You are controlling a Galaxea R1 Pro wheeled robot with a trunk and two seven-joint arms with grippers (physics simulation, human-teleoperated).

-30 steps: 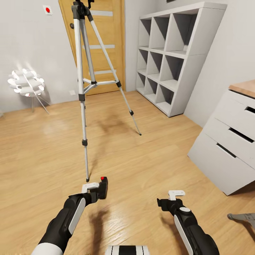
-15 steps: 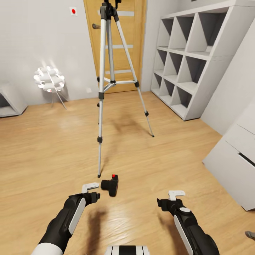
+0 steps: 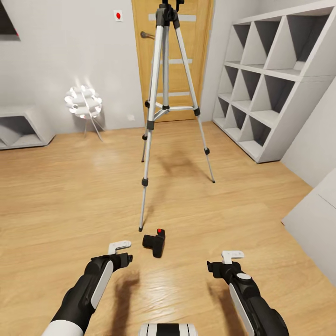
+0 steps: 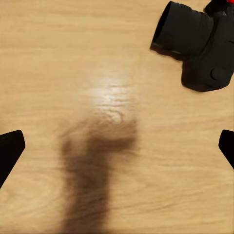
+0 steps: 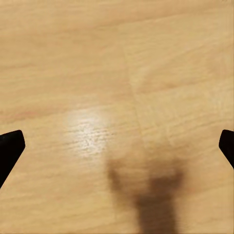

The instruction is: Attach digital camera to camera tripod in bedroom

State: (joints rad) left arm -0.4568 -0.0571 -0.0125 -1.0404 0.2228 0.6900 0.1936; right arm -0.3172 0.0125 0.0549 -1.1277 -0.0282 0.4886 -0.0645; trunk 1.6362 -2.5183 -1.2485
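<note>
Tripod (image 3: 164,88) first, since it dominates what I see: the camera tripod stands on the light wood floor (image 3: 70,196) in front of the wooden door (image 3: 172,60), its three silver legs spread, its nearest foot planted just beyond the camera, its black head high at the far edge of my head view. A white cube shelf (image 3: 275,84) lines the right wall and a small globe lamp (image 3: 84,101) glows at the far left.

My two arms reach forward, low and near. The left pincer (image 3: 119,250) has its fingers wide apart and holds nothing; the right pincer (image 3: 232,258) is likewise apart and empty over bare boards.

The digital camera (image 3: 156,242) lies on the floor, just right of and slightly beyond my left pincer, lens pointing left, red button up. In the left wrist view it (image 4: 200,46) sits off toward one corner, outside the span of the fingers.

As I judge it, the step in hand is picking the camera up. I should shift the left pincer right and forward until the body is centred between the fingers, descend, then close across the body rather than the lens barrel, so the base stays free for the tripod's head.
</note>
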